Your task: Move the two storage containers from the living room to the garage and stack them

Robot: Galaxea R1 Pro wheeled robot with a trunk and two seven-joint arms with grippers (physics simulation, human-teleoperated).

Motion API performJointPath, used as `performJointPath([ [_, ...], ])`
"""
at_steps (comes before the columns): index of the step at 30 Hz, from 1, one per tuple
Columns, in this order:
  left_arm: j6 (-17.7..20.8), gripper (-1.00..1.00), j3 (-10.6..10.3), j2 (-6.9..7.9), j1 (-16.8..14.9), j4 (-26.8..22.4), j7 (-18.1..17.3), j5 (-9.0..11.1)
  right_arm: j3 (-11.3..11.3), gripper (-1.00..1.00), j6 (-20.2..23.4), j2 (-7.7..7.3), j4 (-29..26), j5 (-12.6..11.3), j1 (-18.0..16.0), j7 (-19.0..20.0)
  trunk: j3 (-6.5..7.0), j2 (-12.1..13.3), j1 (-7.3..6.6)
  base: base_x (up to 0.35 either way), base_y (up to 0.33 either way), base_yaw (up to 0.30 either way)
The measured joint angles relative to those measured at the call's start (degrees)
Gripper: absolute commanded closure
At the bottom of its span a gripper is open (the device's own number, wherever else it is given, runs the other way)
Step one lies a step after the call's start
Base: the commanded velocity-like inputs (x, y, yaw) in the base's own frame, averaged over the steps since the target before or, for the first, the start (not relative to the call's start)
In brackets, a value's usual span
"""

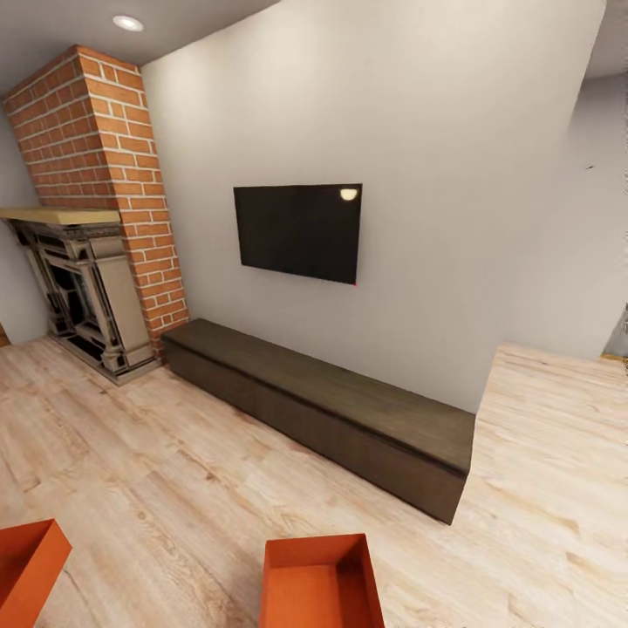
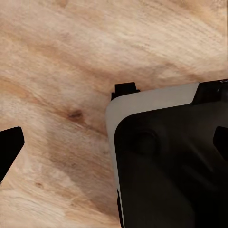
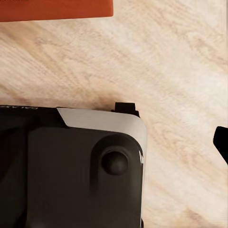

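Containers on living-room floor, pickup pending

Item one: storage container, orange-red, open-topped, on the wood-plank floor near the bottom centre of the head view. Item two: a second container, alike, at the bottom left corner, well apart from the first. Fixtures: low dark cabinet, wall TV, brick chimney with fireplace. Wrist views show the robot's own base over planks; an orange edge sits near the right arm. Pincer state, both arms: cannot be told. Advice: roll closer and square up to one tub, lower the trunk, then grip a flared wall rim.
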Motion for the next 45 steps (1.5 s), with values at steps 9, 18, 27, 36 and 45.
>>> performJointPath([
  [9, 0.0, -1.00, 0.0, 0.00, 0.0, 0.0, 0.0, 0.0, 0.0, -1.00, 0.0, 0.00, 0.0, 0.0, 0.0, -0.1, 0.02, 0.0, 0.00, 0.022, -0.007, -0.031],
  [18, 0.0, -1.00, 0.0, 0.00, 0.0, 0.0, 0.0, 0.0, 0.0, -1.00, 0.0, 0.00, 0.0, 0.0, 0.0, -0.1, 0.02, 0.0, -0.02, 0.209, -0.062, 0.000],
  [27, 0.0, -1.00, 0.0, 0.00, 0.0, 0.0, 0.0, 0.0, 0.0, -1.00, 0.0, 0.00, 0.0, 0.0, 0.0, -0.1, 0.02, 0.0, -0.01, 0.076, -0.038, 0.000],
  [36, 0.0, -1.00, 0.0, 0.00, 0.0, 0.0, 0.0, 0.0, 0.0, -1.00, 0.0, 0.00, 0.0, 0.0, 0.0, -0.1, 0.02, 0.0, -0.01, 0.105, -0.058, 0.000],
  [45, 0.0, -1.00, 0.0, 0.01, 0.0, 0.0, 0.0, 0.0, 0.0, -1.00, 0.0, 0.01, 0.0, 0.0, 0.0, -0.1, 0.02, 0.0, 0.00, 0.012, -0.006, 0.096],
])
